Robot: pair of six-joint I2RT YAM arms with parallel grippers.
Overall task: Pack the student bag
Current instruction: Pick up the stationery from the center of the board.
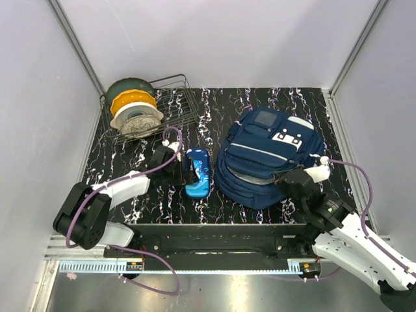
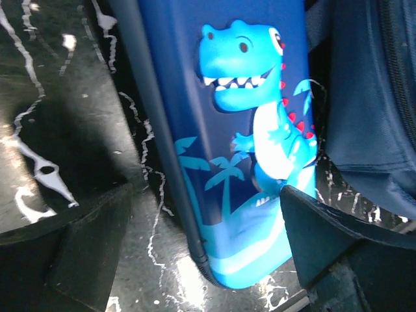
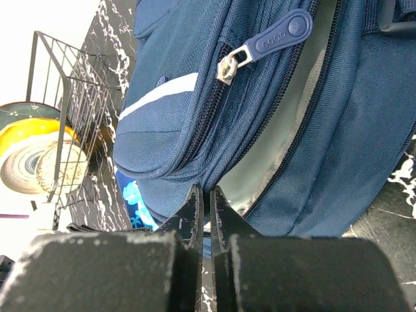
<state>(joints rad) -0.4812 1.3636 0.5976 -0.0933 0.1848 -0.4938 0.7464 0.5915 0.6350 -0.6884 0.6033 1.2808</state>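
**Top external view first: pencil case straddled, bag mouth barely open**

Top external. The student bag point(image 1: 270, 159) lies flat on the right half of the table point(image 1: 221, 104). The pencil case point(image 1: 197, 172) lies just beside its left flank. My left claw point(image 1: 184, 170) reaches the case from the left. My right claw point(image 1: 289, 182) sits at the bag's near edge.

Left wrist. My left claw is spread wide, one finger point(image 2: 84, 253) on each side of the dinosaur-printed case, not closed on it.

Right wrist. My right claw is pressed shut, tips at the rim of the unzipped mouth where grey lining point(image 3: 286, 136) shows. I cannot tell whether fabric is pinched.

Judgement. The step in hand is grasping the case. Next I must close across its narrow width, lift it, and carry it to the mouth. That mouth looks slim, so my right claw should hold the rim wider
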